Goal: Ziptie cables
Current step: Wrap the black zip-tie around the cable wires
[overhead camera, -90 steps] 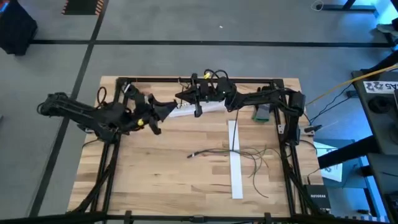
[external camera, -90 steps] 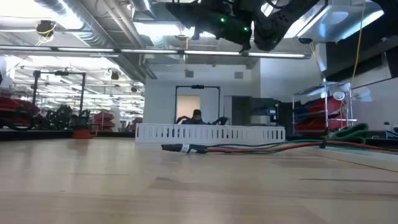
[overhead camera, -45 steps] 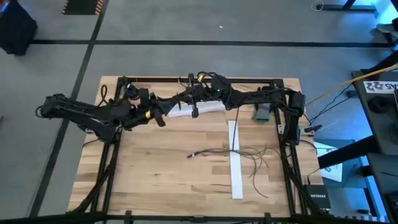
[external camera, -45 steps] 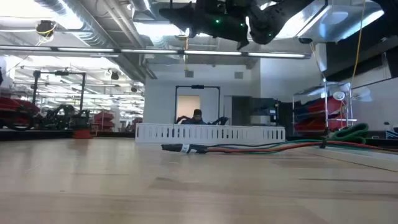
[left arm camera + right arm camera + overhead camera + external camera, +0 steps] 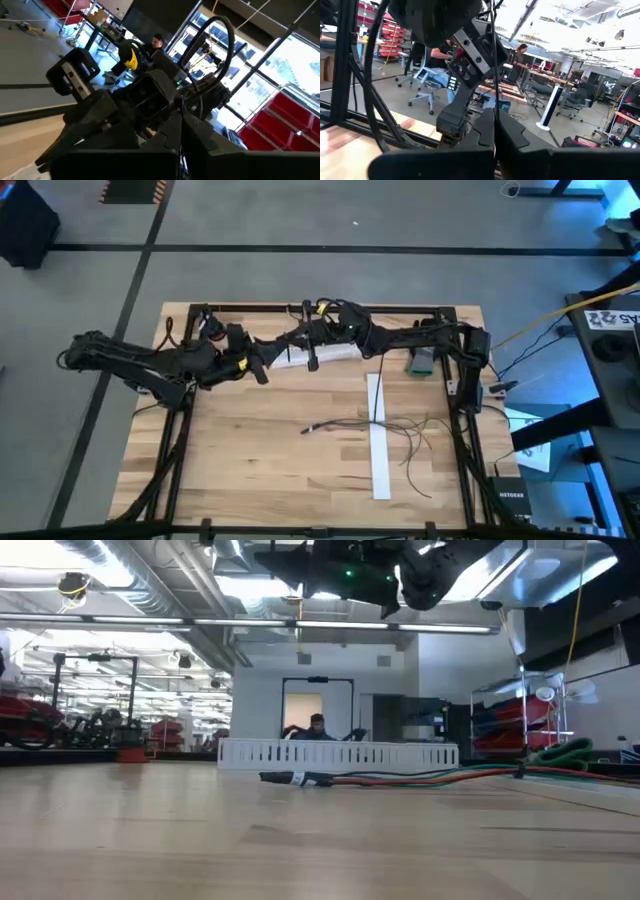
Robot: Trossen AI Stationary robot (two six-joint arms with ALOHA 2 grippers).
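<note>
The cables (image 5: 400, 435) lie loose mid-bench (image 5: 250, 470), untied, across a white strip (image 5: 377, 440). Both arms meet at the far edge: left end effector (image 5: 262, 360) and right end effector (image 5: 300, 340) pressed together (wrist views show it; high view can't). Probably a ziptie handover; next, reach the cables.
</note>
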